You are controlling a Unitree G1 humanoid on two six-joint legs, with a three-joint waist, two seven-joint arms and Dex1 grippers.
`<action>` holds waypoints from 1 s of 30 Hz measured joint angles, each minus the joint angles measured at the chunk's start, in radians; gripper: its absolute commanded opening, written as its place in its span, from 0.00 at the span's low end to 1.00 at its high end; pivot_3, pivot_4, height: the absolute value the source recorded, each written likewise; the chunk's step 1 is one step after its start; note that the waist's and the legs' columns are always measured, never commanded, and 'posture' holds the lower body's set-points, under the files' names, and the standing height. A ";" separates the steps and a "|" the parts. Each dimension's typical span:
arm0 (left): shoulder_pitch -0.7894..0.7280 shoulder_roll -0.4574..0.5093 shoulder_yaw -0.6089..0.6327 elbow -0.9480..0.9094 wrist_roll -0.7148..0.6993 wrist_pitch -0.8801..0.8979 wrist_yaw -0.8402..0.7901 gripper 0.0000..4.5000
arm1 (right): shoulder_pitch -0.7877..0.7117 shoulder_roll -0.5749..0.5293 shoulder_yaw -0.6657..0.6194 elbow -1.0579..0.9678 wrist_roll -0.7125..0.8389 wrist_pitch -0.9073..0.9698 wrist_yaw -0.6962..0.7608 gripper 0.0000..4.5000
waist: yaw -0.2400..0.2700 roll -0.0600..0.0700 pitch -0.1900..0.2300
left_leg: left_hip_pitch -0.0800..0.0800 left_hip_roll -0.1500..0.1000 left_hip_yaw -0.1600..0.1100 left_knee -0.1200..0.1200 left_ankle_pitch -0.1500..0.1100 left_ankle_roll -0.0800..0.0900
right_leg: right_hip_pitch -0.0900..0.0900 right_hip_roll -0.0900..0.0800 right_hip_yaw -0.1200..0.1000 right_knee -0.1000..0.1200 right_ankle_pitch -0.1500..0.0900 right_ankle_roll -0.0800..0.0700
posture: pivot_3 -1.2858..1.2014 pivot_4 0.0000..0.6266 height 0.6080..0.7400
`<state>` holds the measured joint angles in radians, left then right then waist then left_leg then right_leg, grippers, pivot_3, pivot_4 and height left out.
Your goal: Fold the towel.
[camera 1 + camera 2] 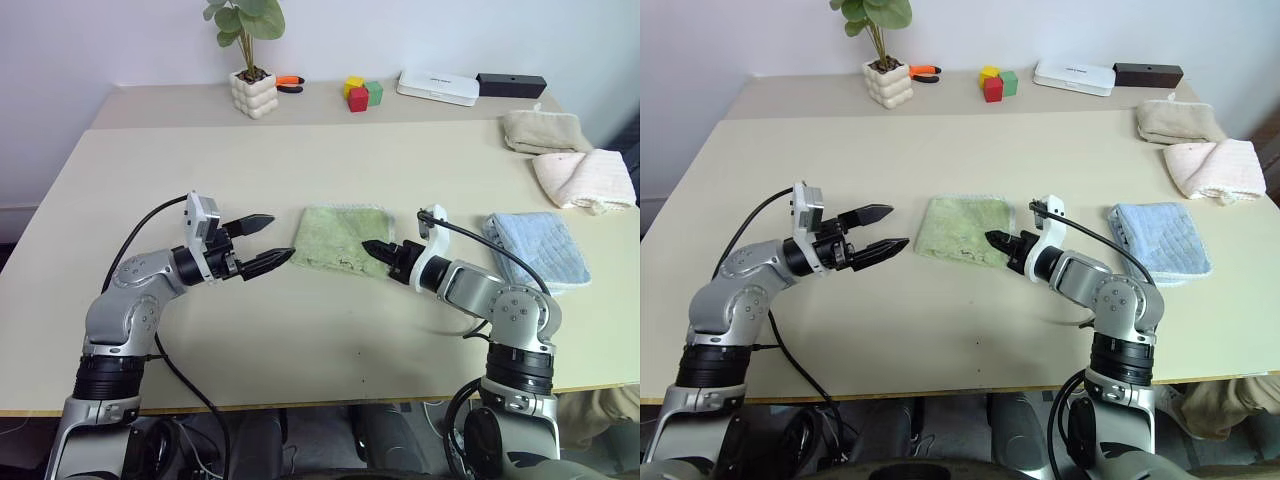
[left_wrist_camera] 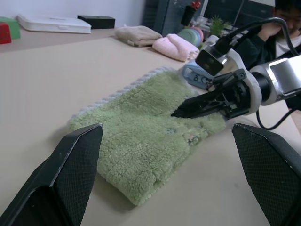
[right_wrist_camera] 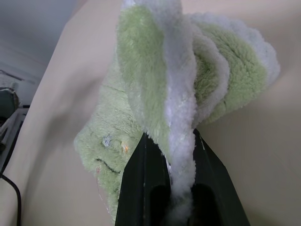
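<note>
The light-green towel (image 1: 338,238) lies folded on the middle of the table (image 1: 300,330), its white edging along the far side. My right gripper (image 1: 372,248) comes in from the right and is shut on the towel's right edge; in the right wrist view the layered white-edged cloth (image 3: 164,84) is pinched and lifted between the black fingers (image 3: 141,188). My left gripper (image 1: 281,237) hovers just left of the towel, open, with nothing in it. In the left wrist view its two fingers (image 2: 70,179) frame the towel (image 2: 136,141) and the right gripper (image 2: 181,112).
A folded light blue towel (image 1: 537,248) lies right of my right arm. Beige (image 1: 540,130) and pink (image 1: 585,178) folded towels sit at the far right. A potted plant (image 1: 253,92), coloured blocks (image 1: 362,93), a white box (image 1: 437,87) and a black box (image 1: 511,84) line the back. A person (image 2: 287,19) sits beyond.
</note>
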<state>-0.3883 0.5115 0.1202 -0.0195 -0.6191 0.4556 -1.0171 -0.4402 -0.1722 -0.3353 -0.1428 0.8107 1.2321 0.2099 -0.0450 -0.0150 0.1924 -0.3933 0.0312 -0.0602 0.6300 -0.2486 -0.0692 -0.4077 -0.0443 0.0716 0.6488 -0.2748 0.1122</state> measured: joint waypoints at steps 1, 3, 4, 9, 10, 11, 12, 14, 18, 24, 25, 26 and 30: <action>-0.015 0.000 0.016 0.006 -0.006 0.004 0.002 1.00 | 0.000 -0.001 -0.001 0.000 0.001 0.000 0.000 0.01 | 0.000 0.000 0.000 | 0.000 0.000 0.000 0.000 0.000 0.000 | 0.000 0.000 0.000 0.000 0.000 0.000 | 0.52 0.24 1.00; -0.041 0.012 0.031 0.011 -0.013 0.012 0.012 1.00 | 0.000 -0.005 -0.002 0.000 0.001 -0.001 0.000 0.01 | -0.001 0.000 0.000 | 0.000 0.000 0.000 0.000 0.000 0.000 | 0.000 0.000 0.000 0.000 0.000 0.000 | 0.52 0.24 1.00; -0.044 0.013 0.031 0.014 -0.013 0.017 0.020 1.00 | 0.000 -0.008 0.003 0.000 -0.002 -0.004 0.003 0.01 | -0.001 0.000 0.000 | 0.000 0.000 0.000 0.000 0.000 0.000 | 0.000 0.000 0.000 -0.001 0.000 0.000 | 0.52 0.24 1.00; -0.021 -0.010 0.029 0.054 -0.003 0.079 0.095 1.00 | 0.028 -0.056 0.103 -0.002 -0.061 -0.078 0.050 0.17 | -0.001 0.000 0.000 | 0.000 0.000 0.000 0.000 0.000 0.000 | 0.000 0.000 0.000 -0.001 0.000 0.000 | 0.52 0.24 1.00; -0.012 -0.016 0.029 0.053 -0.003 0.093 0.109 1.00 | 0.037 -0.057 0.114 -0.002 -0.070 -0.094 0.057 0.25 | -0.001 0.000 0.000 | 0.000 0.000 0.000 0.000 0.000 0.000 | 0.000 0.000 0.000 -0.001 0.000 0.000 | 0.52 0.24 1.00; -0.006 -0.024 0.029 0.048 -0.004 0.109 0.122 1.00 | 0.041 -0.058 0.120 -0.002 -0.070 -0.100 0.065 0.35 | -0.001 0.000 0.000 | 0.000 0.000 0.000 0.000 0.000 0.000 | 0.000 0.000 0.000 0.000 0.000 0.000 | 0.52 0.24 1.00; -0.004 -0.033 0.028 0.043 -0.005 0.122 0.135 1.00 | 0.041 -0.056 0.121 -0.002 -0.069 -0.104 0.067 0.46 | -0.001 0.000 0.000 | 0.000 0.000 0.000 0.000 0.000 0.000 | 0.000 0.000 0.000 0.000 0.000 0.000 | 0.52 0.24 1.00; -0.006 -0.043 0.027 0.037 -0.007 0.142 0.153 1.00 | 0.041 -0.062 0.132 -0.012 -0.069 -0.117 0.085 0.69 | 0.000 0.000 0.000 | 0.000 0.000 0.000 0.000 0.000 0.000 | 0.000 0.000 0.000 0.000 0.000 0.000 | 0.52 0.24 1.00; -0.024 -0.043 0.027 0.049 -0.010 0.168 0.169 1.00 | 0.043 -0.133 0.199 -0.021 -0.153 -0.218 0.108 1.00 | 0.000 0.000 0.000 | 0.000 0.000 0.000 0.000 0.000 0.000 | 0.000 0.000 0.000 -0.001 0.000 0.000 | 0.52 0.24 1.00; -0.079 -0.078 0.023 0.126 -0.007 0.183 0.194 1.00 | 0.078 -0.266 0.323 -0.021 -0.412 -0.550 0.173 1.00 | 0.001 -0.001 0.000 | 0.000 -0.001 0.000 0.000 0.000 0.000 | 0.000 0.000 0.000 -0.001 0.000 0.000 | 0.52 0.24 1.00; -0.093 -0.084 0.016 0.144 -0.004 0.199 0.200 1.00 | 0.088 -0.266 0.328 -0.021 -0.427 -0.580 0.182 1.00 | 0.001 -0.001 0.000 | 0.000 -0.001 0.000 0.000 0.000 0.000 | 0.000 0.000 0.000 -0.001 0.000 0.000 | 0.52 0.24 1.00; -0.103 -0.089 0.012 0.158 -0.004 0.217 0.205 1.00 | 0.097 -0.267 0.331 -0.021 -0.445 -0.609 0.189 1.00 | -0.001 -0.001 0.000 | 0.000 -0.001 0.000 0.000 0.000 0.000 | 0.000 0.000 0.000 -0.001 0.000 0.000 | 0.52 0.24 1.00; -0.162 -0.110 0.012 0.241 -0.035 0.348 0.213 1.00 | 0.108 -0.280 0.267 -0.026 -0.448 -0.741 0.230 1.00 | 0.002 -0.001 0.001 | -0.001 -0.001 0.000 0.001 0.000 0.000 | 0.000 -0.001 0.000 -0.001 0.000 0.000 | 0.52 0.24 1.00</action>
<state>-0.5505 0.4018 0.1319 0.2216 -0.6542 0.8037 -0.8036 -0.3319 -0.4518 -0.0679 -0.1691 0.3627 0.4906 0.4396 -0.0434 -0.0159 0.1929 -0.3940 0.0303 -0.0601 0.6306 -0.2486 -0.0693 -0.4076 -0.0448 0.0716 0.6480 -0.2747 0.1126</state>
